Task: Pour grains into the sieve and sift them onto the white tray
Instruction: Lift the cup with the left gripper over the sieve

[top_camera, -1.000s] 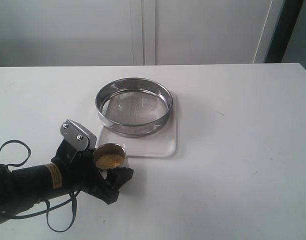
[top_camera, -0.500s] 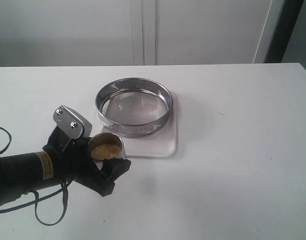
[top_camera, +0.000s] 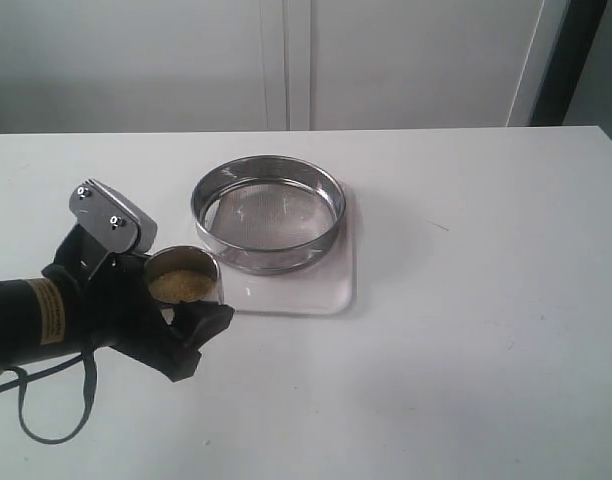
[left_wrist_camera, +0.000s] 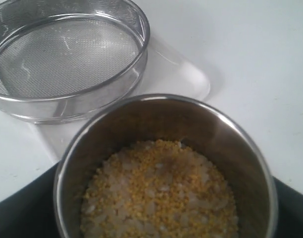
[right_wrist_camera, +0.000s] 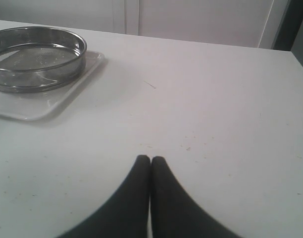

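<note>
Left gripper (top_camera: 176, 297) clamps the small steel cup (top_camera: 183, 266) of golden-and-white grains (left_wrist_camera: 159, 193); pour likely next, into the round steel mesh sieve (top_camera: 269, 212); right gripper (right_wrist_camera: 150, 163) has its tips together.

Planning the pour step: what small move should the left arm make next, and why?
Probably carry the steel cup over the sieve before tipping: it hangs upright, holding grains, short of the sieve's rim, and the mesh is bare.
</note>
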Tool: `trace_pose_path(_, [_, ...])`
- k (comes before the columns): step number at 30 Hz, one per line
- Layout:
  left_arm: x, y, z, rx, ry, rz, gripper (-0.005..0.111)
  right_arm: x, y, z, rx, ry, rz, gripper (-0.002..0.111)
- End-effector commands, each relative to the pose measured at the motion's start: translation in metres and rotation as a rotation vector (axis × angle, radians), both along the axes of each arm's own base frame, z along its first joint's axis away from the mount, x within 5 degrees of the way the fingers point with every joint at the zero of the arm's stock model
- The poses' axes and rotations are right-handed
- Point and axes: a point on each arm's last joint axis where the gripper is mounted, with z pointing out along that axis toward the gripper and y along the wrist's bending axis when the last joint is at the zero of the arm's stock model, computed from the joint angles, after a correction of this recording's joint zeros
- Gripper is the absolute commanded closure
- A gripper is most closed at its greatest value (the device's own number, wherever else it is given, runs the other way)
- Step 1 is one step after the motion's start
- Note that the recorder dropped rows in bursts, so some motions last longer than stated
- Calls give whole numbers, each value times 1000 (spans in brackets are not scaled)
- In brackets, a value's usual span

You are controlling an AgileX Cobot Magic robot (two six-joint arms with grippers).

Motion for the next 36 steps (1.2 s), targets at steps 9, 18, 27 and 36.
trace_pose_path(9, [16,5,35,134,-38,85,107,0,0,0,26,-4,-1,108])
trace_pose_path(18, [45,2,85,277,-178,144,107,0,0,0,26,-4,-1,108])
trace_pose_path(27, [92,-22,89,390,-226,126,107,0,0,0,26,-4,-1,108])
trace_pose_path(36, [127,-42,77,432,-221,124,107,0,0,0,26,-4,-1,108])
